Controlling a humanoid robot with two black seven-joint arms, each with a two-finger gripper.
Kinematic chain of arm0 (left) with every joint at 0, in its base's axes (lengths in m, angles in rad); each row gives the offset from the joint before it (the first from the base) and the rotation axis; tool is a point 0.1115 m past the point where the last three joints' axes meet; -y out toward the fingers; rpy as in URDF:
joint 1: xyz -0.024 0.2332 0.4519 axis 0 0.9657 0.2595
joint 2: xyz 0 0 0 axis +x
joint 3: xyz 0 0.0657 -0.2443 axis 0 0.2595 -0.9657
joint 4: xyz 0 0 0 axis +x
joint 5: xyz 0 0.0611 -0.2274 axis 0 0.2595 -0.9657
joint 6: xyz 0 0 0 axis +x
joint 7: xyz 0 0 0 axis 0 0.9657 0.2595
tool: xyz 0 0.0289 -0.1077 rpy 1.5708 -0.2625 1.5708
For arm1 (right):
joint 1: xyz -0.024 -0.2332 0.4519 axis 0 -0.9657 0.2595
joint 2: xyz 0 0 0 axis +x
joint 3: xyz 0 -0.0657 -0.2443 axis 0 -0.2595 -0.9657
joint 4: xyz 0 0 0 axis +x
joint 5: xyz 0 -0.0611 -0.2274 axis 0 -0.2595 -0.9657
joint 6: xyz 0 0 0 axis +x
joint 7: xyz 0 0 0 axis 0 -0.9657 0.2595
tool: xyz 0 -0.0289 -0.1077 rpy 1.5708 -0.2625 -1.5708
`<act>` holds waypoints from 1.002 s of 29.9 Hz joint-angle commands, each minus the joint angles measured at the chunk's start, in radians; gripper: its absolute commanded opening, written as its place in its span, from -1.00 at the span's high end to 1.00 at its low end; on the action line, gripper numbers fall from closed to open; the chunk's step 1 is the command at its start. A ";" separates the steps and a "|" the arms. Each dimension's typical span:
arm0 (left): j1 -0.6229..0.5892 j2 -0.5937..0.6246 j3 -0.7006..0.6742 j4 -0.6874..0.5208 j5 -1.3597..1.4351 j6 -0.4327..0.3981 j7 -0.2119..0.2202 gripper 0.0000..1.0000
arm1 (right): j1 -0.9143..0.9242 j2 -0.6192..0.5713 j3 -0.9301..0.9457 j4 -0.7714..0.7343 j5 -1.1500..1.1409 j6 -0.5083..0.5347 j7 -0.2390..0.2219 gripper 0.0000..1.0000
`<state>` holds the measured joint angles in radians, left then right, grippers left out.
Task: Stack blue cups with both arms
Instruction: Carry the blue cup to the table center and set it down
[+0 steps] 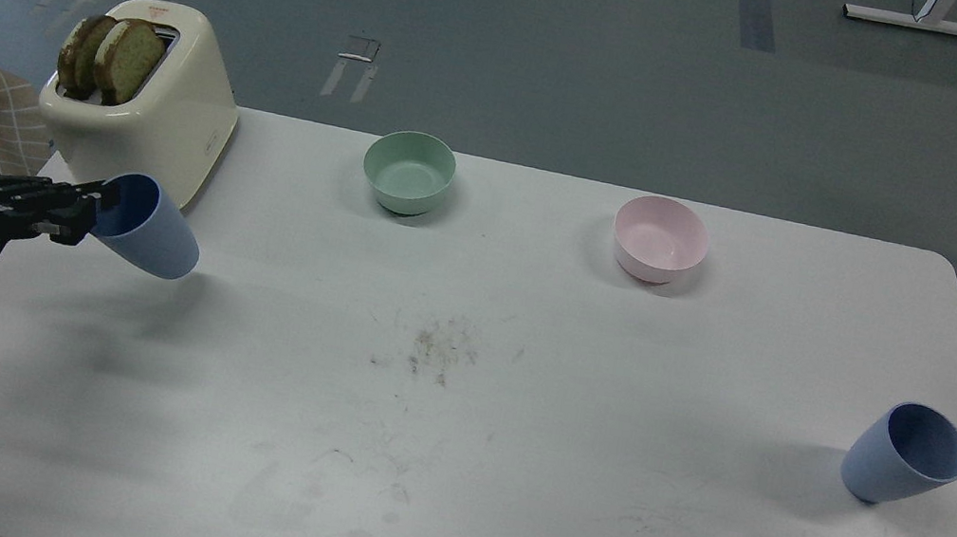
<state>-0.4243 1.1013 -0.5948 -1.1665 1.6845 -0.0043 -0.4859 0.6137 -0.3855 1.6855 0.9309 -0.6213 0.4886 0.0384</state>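
The big white surface (449,456) has some dark crumbs and scuff marks near its middle. At its far left corner stands a cream toaster (146,96) with two brown slices of bread (110,58) poking out of the top.

Two bowls sit along the far edge, well apart from each other. The mint-green bowl (408,171) is near the middle, and the pink bowl (660,238) is more to the right. Both stand upright.

There are two blue cups, and they look the same: soft, dull blue, no handle, wide at the mouth and narrow at the bottom. One blue cup (149,226) is near the left edge, just in front of the toaster. It is tipped on its side and held up off the surface, with its open mouth turned to the left. The left tool (89,212) comes in from the left edge and is clenched on that cup's rim — one finger looks to be inside the mouth.

The other blue cup (905,454) is near the right edge, toward the front. It rests on its narrow bottom and looks tilted, mouth up — nothing touches it.

Only part of the right tool can be seen, at the upper right edge.
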 commanded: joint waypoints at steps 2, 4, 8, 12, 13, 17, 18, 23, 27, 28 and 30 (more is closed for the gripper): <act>-0.154 0.009 0.001 -0.128 0.131 -0.118 0.009 1.00 | -0.015 -0.001 0.025 0.000 0.000 0.000 0.000 -1.00; -0.212 -0.026 0.001 -0.159 0.211 -0.173 0.010 1.00 | -0.026 -0.001 0.034 0.000 0.000 0.000 0.000 -1.00; -0.327 -0.181 0.003 -0.160 0.316 -0.273 0.010 1.00 | -0.055 -0.001 0.065 0.000 0.000 0.000 0.000 -1.00; -0.395 -0.341 0.007 -0.157 0.362 -0.359 0.039 1.00 | -0.078 -0.003 0.098 0.000 0.000 0.000 0.000 -1.00; -0.401 -0.397 0.036 -0.156 0.379 -0.371 0.062 1.00 | -0.084 -0.010 0.108 0.000 0.000 0.000 0.000 -1.00; -0.448 -0.511 0.156 -0.104 0.420 -0.373 0.090 1.00 | -0.089 -0.024 0.117 0.000 0.000 0.000 0.000 -1.00; -0.465 -0.553 0.197 -0.073 0.434 -0.373 0.090 1.00 | -0.095 -0.032 0.121 0.000 0.000 0.000 0.000 -1.00; -0.501 -0.669 0.231 0.024 0.439 -0.373 0.090 1.00 | -0.101 -0.050 0.141 -0.004 0.002 0.000 0.000 -1.00; -0.508 -0.687 0.246 0.070 0.446 -0.375 0.092 1.00 | -0.114 -0.059 0.148 -0.006 0.002 0.000 0.000 -1.00; -0.514 -0.696 0.256 0.082 0.448 -0.373 0.092 1.00 | -0.114 -0.059 0.148 -0.006 0.002 0.000 0.000 -1.00; -0.537 -0.721 0.282 0.120 0.449 -0.373 0.092 1.00 | -0.120 -0.059 0.148 -0.003 0.002 0.000 0.000 -1.00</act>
<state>-0.9351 0.4118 -0.3456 -1.0950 2.1301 -0.3782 -0.3945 0.5015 -0.4436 1.8323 0.9252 -0.6200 0.4887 0.0384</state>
